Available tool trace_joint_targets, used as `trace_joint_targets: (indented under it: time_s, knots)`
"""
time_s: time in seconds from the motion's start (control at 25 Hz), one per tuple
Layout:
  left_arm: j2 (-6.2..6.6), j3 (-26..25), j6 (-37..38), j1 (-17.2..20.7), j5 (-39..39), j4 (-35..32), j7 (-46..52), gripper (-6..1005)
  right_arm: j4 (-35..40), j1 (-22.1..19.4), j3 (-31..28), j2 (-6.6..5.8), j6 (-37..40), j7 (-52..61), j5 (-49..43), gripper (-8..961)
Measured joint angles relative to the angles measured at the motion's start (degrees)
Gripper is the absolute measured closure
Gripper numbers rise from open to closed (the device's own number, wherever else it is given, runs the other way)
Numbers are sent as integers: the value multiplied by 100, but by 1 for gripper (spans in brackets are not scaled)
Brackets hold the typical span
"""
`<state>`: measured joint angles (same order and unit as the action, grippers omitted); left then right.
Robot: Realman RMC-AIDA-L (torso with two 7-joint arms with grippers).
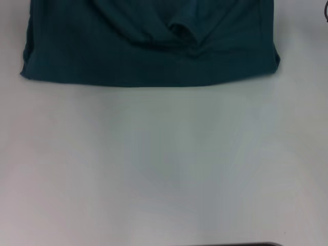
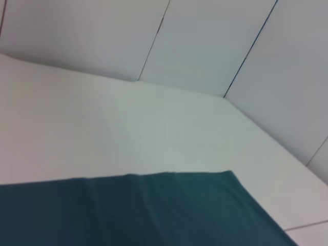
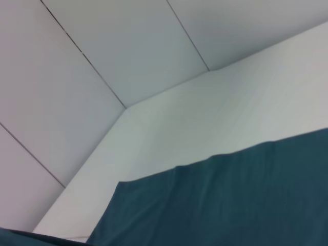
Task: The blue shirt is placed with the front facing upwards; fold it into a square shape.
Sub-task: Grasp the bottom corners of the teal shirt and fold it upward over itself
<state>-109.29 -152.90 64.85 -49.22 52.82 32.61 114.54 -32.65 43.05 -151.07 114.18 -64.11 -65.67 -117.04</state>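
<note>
Left pincer: not in any view, state unknown. Blue shirt (image 1: 148, 56) at far edge of white tabletop (image 1: 164, 169), partly folded, straight near edge, left corner flat. Loose bunched fold mid-right near top layer. Right pincer: nearly closed, likely holding the shirt. Risk: bunch gets pressed in on next fold, giving lopsided square. No print, label or writing readable.

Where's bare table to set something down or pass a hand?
In the head view, the whole near stretch of table is bare, from the shirt's straight near edge down to the dark strip at the bottom edge. Thin bare margins flank the shirt on both sides. The far part is taken by the shirt, with a bunched fold mid-cloth. No gripper shows.
</note>
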Motion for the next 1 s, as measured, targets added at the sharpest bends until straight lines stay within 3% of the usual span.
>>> trace_joint_targets:
  time_s: [0.2,1.0]
  knots:
    - [9,27,-8,-8,123,-11,-1,919,2,16,1,-8,19,1,7,907]
    - [-363,39,-698,308,374,-265,-595,906,432,36,-2,186,936,-561,146,904]
